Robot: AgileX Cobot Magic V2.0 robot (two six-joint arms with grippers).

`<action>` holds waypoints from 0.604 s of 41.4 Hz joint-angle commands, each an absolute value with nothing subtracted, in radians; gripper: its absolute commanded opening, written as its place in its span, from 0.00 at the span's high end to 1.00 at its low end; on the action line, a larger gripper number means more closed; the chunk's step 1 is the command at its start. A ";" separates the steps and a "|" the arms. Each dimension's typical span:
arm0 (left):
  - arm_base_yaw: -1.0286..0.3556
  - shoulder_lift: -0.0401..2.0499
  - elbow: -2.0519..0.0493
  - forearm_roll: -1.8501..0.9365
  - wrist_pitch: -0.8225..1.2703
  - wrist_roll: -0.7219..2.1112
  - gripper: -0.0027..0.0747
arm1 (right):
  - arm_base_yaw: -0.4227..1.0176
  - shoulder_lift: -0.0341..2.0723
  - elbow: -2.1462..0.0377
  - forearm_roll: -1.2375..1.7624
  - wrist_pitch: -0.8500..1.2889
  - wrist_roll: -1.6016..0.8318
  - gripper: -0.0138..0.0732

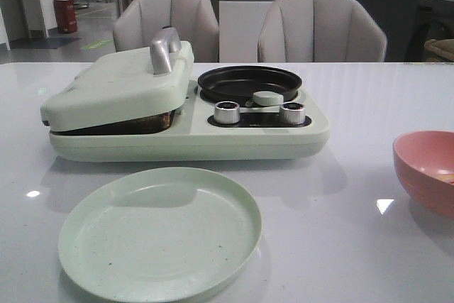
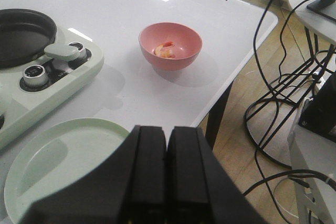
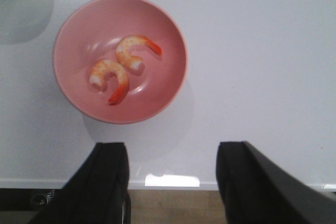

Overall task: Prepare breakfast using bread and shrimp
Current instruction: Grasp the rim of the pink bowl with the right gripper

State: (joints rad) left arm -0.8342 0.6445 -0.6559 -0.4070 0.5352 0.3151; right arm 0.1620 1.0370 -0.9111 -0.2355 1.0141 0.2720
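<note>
Sitting in the middle of the white table (image 1: 355, 196) is a pale green breakfast maker (image 1: 184, 136), its hinged lid (image 1: 117, 86) down over the left half with just a dark gap showing under the edge, so whether any bread is inside I honestly can't tell. On its right half there's a round black pan (image 1: 250, 83) with a pale green handle knob (image 1: 267, 98) and two silver dials (image 1: 227, 112) below it. Right in front of the machine lies an empty pale green plate (image 1: 159, 232).

Off to the robot's right is a pink bowl (image 3: 119, 59), and the right wrist view looks straight down into it: two curled orange shrimp (image 3: 137, 51) lying side by side on the bottom, tails red. The right gripper (image 3: 170, 182) hangs above the table edge beside the bowl, fingers spread wide apart, nothing between them.

The left gripper (image 2: 167, 182) is above the near rim of the plate, both black fingers pressed flat together, holding nothing. The bowl shows up in that view too, well apart from the machine.
</note>
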 commanded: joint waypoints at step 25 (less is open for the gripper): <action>-0.840 0.642 -0.685 -0.430 0.452 0.315 0.84 | -0.209 1.553 -1.007 0.220 0.692 -0.177 0.28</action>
State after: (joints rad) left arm -0.8342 0.6445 -0.6559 -0.4070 0.5352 0.3151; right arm -0.2014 1.5494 -0.9728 0.1985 0.7633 -0.1643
